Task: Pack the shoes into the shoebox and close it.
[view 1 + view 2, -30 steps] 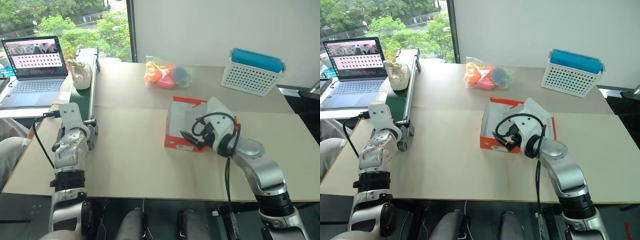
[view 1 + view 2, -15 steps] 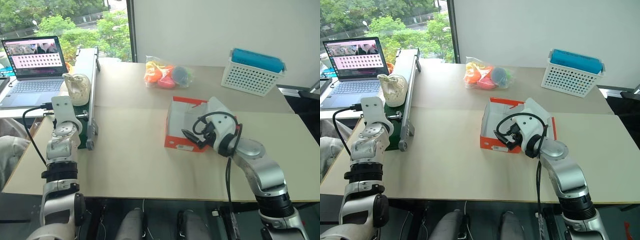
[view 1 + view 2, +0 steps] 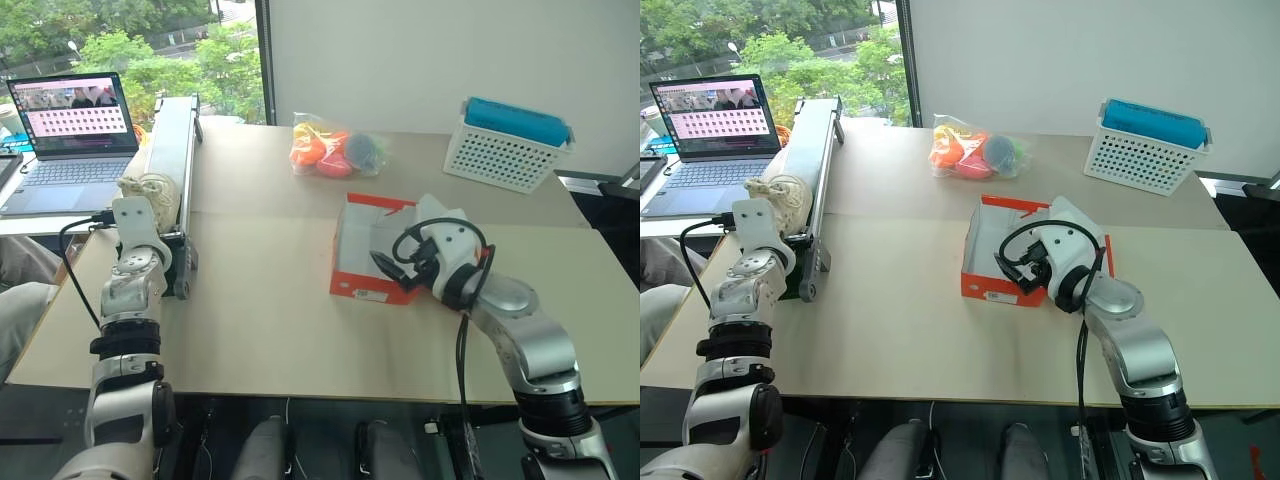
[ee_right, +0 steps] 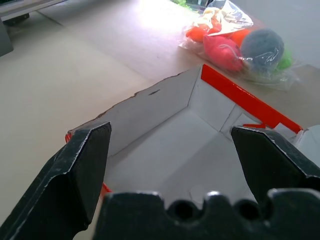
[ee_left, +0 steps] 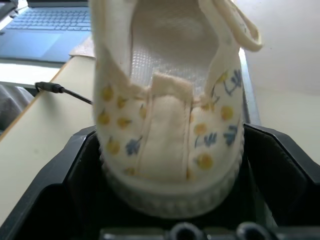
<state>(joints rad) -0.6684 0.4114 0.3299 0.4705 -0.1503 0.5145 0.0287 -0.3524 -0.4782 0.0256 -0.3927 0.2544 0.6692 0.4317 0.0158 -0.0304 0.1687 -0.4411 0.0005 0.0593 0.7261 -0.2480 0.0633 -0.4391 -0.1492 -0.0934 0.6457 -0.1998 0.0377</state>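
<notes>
A cream shoe (image 5: pixel 165 90) with small yellow and blue flowers lies on the green belt (image 3: pixel 160 215) at the table's left, heel towards my left hand. My left gripper (image 5: pixel 170 135) holds that heel between its fingers (image 5: pixel 65 175), which lie against both sides of the sole with no gap showing. The orange-red shoebox (image 3: pixel 358 245) stands open in the middle of the table, white and empty inside (image 4: pixel 150 105), its lid flap (image 3: pixel 432 212) standing behind my right hand. My right gripper (image 4: pixel 170 132) hangs open just over the box's near end.
The belt's metal rail (image 3: pixel 182 140) runs back along the table's left side, with an open laptop (image 3: pixel 70 130) beyond it. A clear bag of coloured balls (image 3: pixel 335 148) and a white basket with a blue top (image 3: pixel 505 145) sit at the back.
The shoe has come along the belt towards me and now sits between my left fingers. The right arm and the box have stayed put.
</notes>
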